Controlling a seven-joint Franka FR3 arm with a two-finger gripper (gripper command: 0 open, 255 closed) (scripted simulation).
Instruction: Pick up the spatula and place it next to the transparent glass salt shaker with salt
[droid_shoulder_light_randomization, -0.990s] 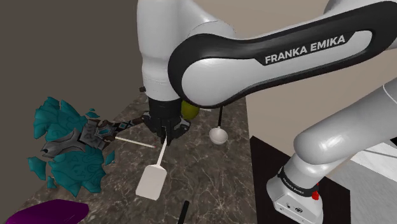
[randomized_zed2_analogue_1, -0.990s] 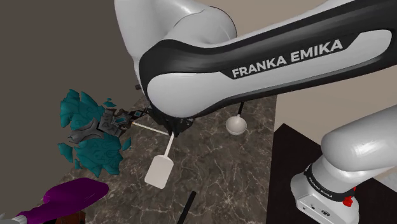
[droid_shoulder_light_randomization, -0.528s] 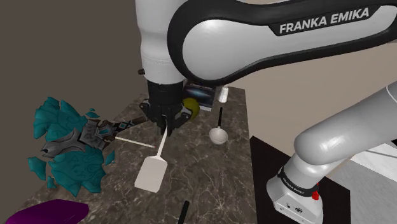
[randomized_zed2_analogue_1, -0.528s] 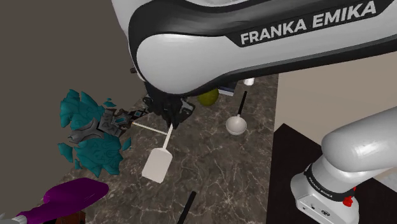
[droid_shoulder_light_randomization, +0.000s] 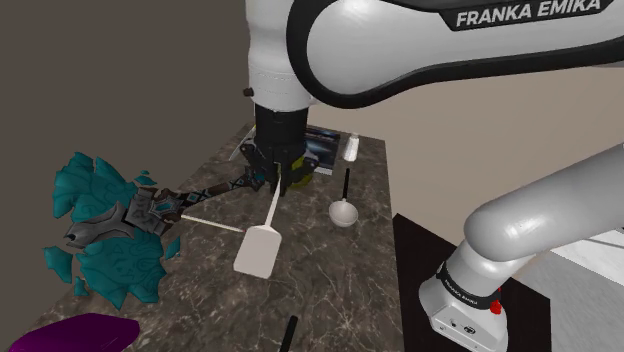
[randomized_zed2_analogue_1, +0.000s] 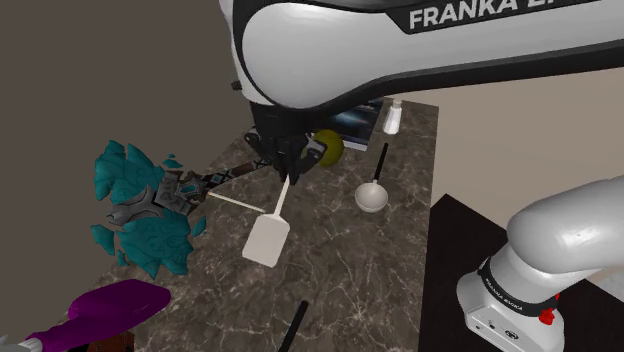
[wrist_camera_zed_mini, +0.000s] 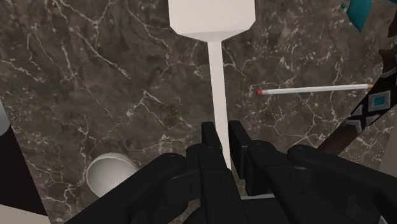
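My black gripper (droid_shoulder_light_randomization: 275, 188) is shut on the thin handle of a white spatula (droid_shoulder_light_randomization: 259, 249). The spatula (randomized_zed2_analogue_1: 268, 239) hangs blade-down and tilted over the dark marble counter (randomized_zed2_analogue_1: 340, 270). In the wrist view both fingers clasp the spatula handle (wrist_camera_zed_mini: 217, 95) at the gripper (wrist_camera_zed_mini: 221, 139), and the flat blade points away from the hand. The small pale salt shaker (droid_shoulder_light_randomization: 350, 148) stands at the counter's far edge, beyond the gripper and toward the shoulder view's right. In the second exterior view the salt shaker (randomized_zed2_analogue_1: 393, 117) is up and to the right of the gripper (randomized_zed2_analogue_1: 287, 178).
A white ladle with a black handle (droid_shoulder_light_randomization: 343, 212) lies between gripper and shaker. A yellow-green fruit (randomized_zed2_analogue_1: 327, 146) and a dark book (randomized_zed2_analogue_1: 356, 118) sit behind. A teal ornate object (droid_shoulder_light_randomization: 105, 225), a thin white stick (wrist_camera_zed_mini: 315, 88), a purple thing (randomized_zed2_analogue_1: 110, 310) and a black rod (droid_shoulder_light_randomization: 288, 333) surround.
The gripper has carried the spatula up and toward the far right of the counter, closer to the shaker. The fruit, book and shaker have come into sight behind it.
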